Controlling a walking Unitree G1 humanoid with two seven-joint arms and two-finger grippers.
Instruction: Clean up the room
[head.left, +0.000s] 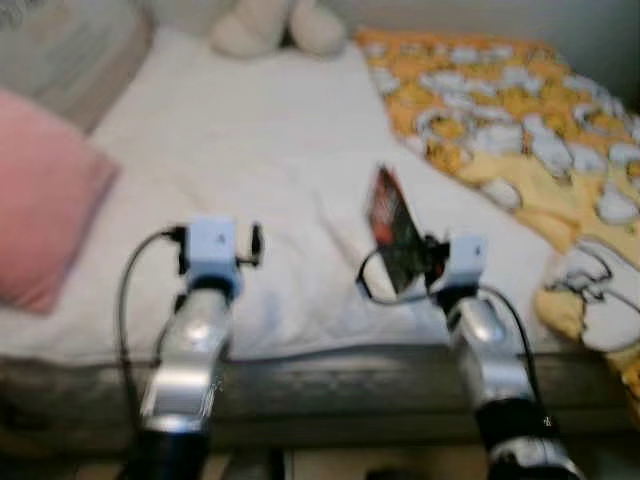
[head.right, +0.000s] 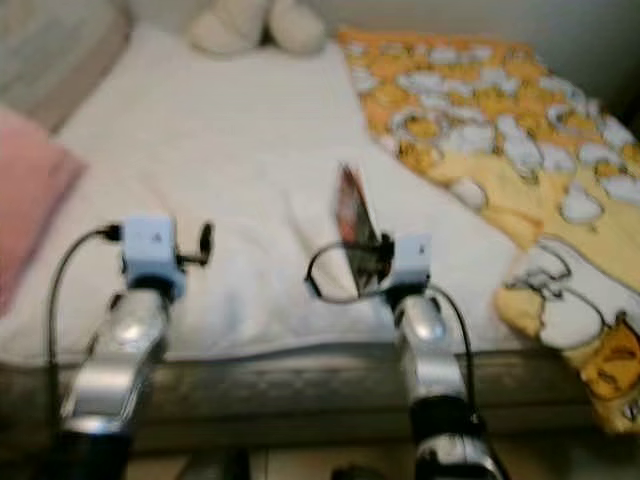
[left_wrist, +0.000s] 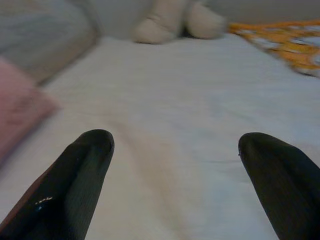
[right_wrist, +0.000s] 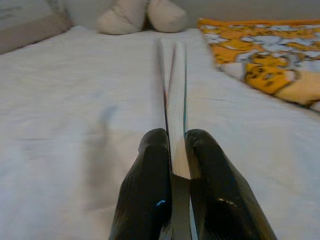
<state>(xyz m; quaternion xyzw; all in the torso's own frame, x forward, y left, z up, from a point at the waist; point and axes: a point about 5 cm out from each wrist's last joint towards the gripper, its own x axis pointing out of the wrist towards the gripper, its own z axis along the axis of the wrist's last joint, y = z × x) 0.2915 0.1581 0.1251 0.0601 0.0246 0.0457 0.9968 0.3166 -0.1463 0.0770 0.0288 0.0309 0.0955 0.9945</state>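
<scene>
Flanking bed (head.left: 250, 140): pink pillow (head.left: 40, 200), blanket (head.left: 500, 110) (yellow).

silver arms (head.left: 195, 350), seemingly pale-blue wrists, black cables.

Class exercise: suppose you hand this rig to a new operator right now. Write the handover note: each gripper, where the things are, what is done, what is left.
Right gripper: shut on a thin book, held on edge above the white bed sheet.
Left gripper: open, holding nothing, over the sheet.
On the bed: pink pillow at the robot's left, plush toy at the far end, yellow patterned blanket at the right.
Done: the book is picked up.
Left: put the book away; where cannot be told. Other tidying is probably pending.
</scene>
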